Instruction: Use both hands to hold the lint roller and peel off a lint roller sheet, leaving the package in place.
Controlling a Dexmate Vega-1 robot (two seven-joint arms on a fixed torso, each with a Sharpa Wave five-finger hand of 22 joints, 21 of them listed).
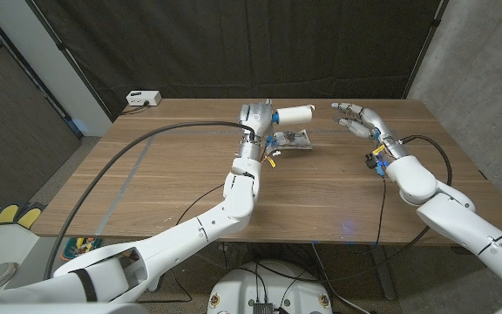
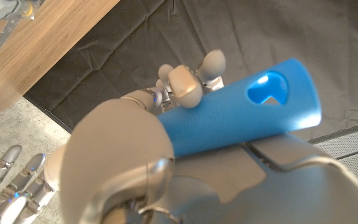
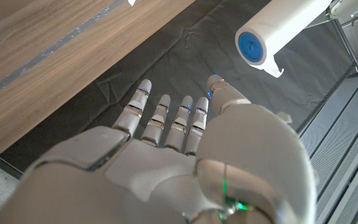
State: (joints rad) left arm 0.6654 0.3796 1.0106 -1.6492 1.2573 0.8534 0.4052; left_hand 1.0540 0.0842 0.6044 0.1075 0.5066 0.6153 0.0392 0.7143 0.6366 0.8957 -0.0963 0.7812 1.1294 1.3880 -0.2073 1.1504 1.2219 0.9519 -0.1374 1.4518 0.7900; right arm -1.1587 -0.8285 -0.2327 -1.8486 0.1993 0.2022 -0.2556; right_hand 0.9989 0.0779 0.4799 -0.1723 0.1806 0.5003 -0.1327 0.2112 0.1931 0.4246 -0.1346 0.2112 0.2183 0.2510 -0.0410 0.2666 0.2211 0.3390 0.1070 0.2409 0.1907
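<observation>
The left hand (image 1: 255, 116) already grips the lint roller (image 1: 293, 114) by its blue handle, holding it above the table with the white roll pointing toward the right hand (image 1: 356, 119). That hand hovers near the roll's end, fingers spread and holding nothing, so grasping and peeling a sheet remain. Just beyond the left hand, the package (image 1: 289, 138) lies on the table (image 1: 164, 174).

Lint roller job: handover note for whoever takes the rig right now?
Left hand grips the lint roller by its blue handle, raised above the table, white roll pointing toward the right hand.
Right hand is open, holding nothing, short of the roll's end.
Package lies on the table under the roller.
Done: roller lifted. Left: right hand takes the sheet and peels it.
</observation>
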